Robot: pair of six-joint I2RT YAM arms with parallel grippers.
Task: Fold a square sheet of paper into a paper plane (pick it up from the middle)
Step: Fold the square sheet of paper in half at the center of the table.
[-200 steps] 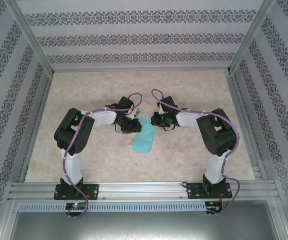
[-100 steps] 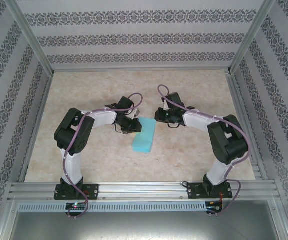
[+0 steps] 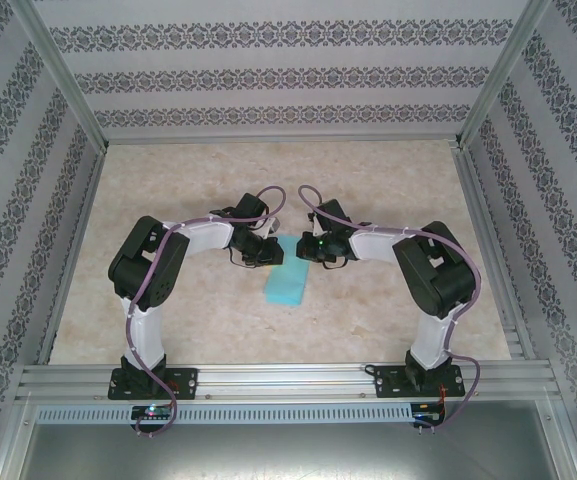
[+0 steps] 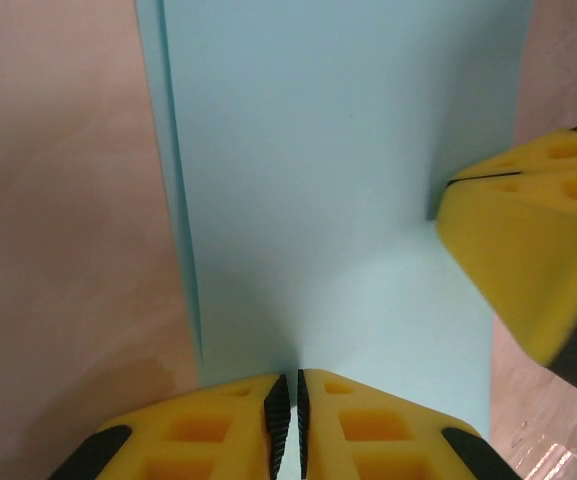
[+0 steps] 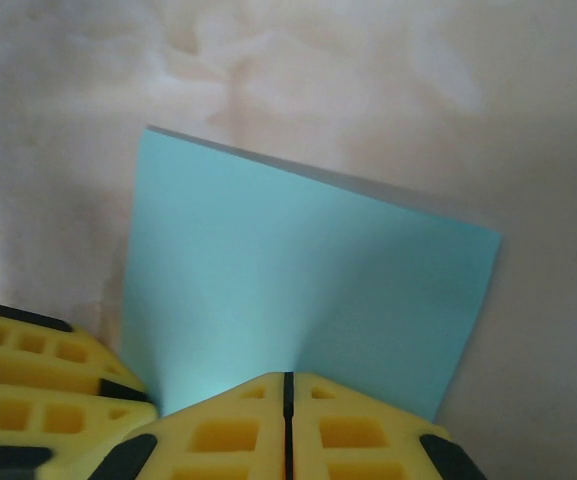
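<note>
Swinging back inward from where it stood half a second ago, the right gripper (image 3: 311,247) is again at the far end of the sheet of paper (image 3: 288,287), facing the left gripper (image 3: 270,252) across it. Both are shut on top of the paper: each wrist view shows yellow jaws pressed together with the turquoise sheet lying flat beneath the tips. The sheet, already folded into a narrow strip with a doubled edge along one side, lies mid-tabletop (image 3: 398,180) between the arms, its near end free. With both grippers back on the sheet, the next crease can probably be formed, though uneven pressing could skew it.
</note>
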